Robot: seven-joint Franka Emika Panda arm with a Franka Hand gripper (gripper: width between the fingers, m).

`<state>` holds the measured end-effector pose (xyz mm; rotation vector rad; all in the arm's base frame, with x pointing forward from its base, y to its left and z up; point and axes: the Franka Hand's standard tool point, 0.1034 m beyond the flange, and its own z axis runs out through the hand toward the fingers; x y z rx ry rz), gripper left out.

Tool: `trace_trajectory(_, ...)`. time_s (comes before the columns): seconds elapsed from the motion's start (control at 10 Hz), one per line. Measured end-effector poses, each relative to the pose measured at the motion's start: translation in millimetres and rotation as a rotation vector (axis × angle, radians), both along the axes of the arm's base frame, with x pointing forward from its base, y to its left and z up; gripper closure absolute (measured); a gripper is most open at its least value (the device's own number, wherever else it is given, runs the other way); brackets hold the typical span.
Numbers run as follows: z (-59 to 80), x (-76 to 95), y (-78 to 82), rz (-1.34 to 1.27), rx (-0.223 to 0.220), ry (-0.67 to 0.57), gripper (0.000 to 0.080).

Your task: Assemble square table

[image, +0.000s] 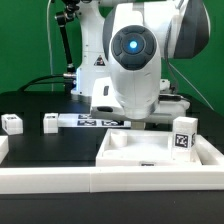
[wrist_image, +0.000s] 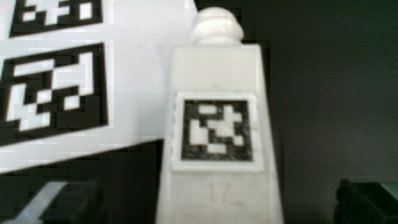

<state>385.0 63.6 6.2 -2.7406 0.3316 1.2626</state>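
A white table leg (wrist_image: 217, 130) with a black-and-white tag lies on the black table in the wrist view, its round peg end (wrist_image: 215, 24) pointing away. My gripper (wrist_image: 210, 206) stands open astride it; the dark fingers (wrist_image: 50, 204) keep a gap on each side of the leg. In the exterior view the arm (image: 135, 60) leans low over the table and hides the gripper and this leg. The square table top (image: 150, 152) lies at the front on the exterior view's right. A tagged leg (image: 182, 135) stands at its near right corner.
The marker board (wrist_image: 63, 70) lies right beside the leg; in the exterior view the marker board (image: 92, 122) is behind the top. Two more legs (image: 12, 123) (image: 50, 122) sit on the exterior view's left. A long white border rail (image: 60, 178) runs along the front.
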Motion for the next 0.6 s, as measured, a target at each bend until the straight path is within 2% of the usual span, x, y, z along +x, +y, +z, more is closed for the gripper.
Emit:
trace_trajectory(0.5, -3.4, -5.4, -0.5, -0.005, -0.008, 0.003, 0.0151)
trace_trajectory(0.6, -3.2, -3.6, -0.4, -0.005, -0.007, 0.001, 0.0279)
